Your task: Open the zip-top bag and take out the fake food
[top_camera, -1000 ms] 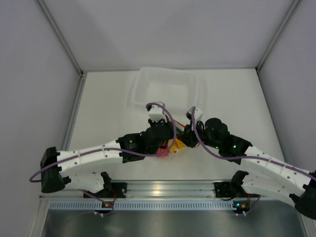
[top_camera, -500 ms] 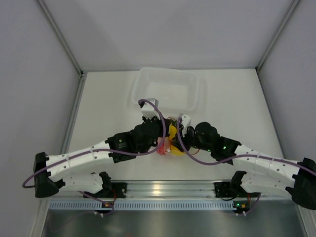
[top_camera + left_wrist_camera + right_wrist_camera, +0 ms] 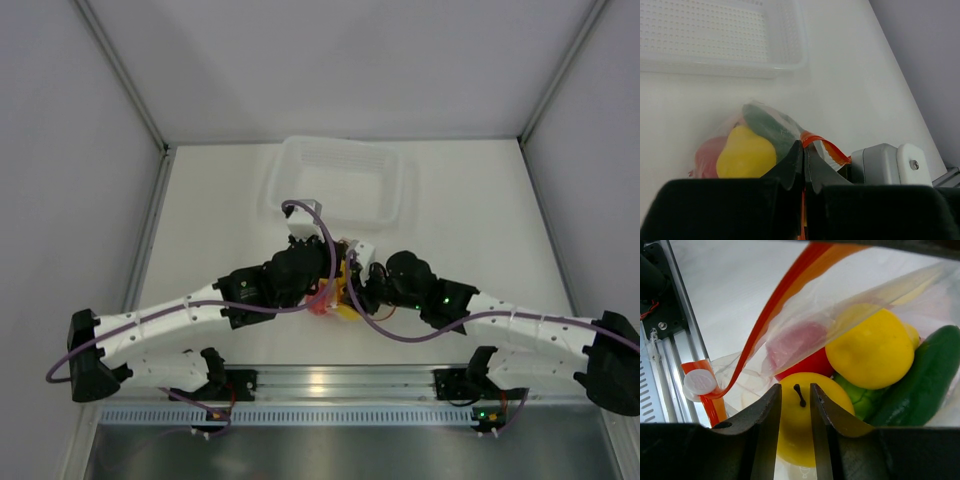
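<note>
The zip-top bag lies between both wrists, its orange-red zip strip lifted. My left gripper is shut on that strip's edge, holding the mouth up. My right gripper reaches into the open mouth, its jaws a little apart over a yellow apple, its stem showing in the gap; nothing is clamped. The fake food is inside: a yellow round fruit, a dark green cucumber, a red piece, a pink piece and a light-green piece.
A translucent white basket stands just behind the bag, also near in the left wrist view. The metal rail at the table's near edge lies close to the bag. The bag's white slider hangs at the strip's end.
My right wrist has shifted left and nearer with the bag. My right gripper has gone into the bag's mouth and its jaws have widened a little. The left stays shut on the strip.
</note>
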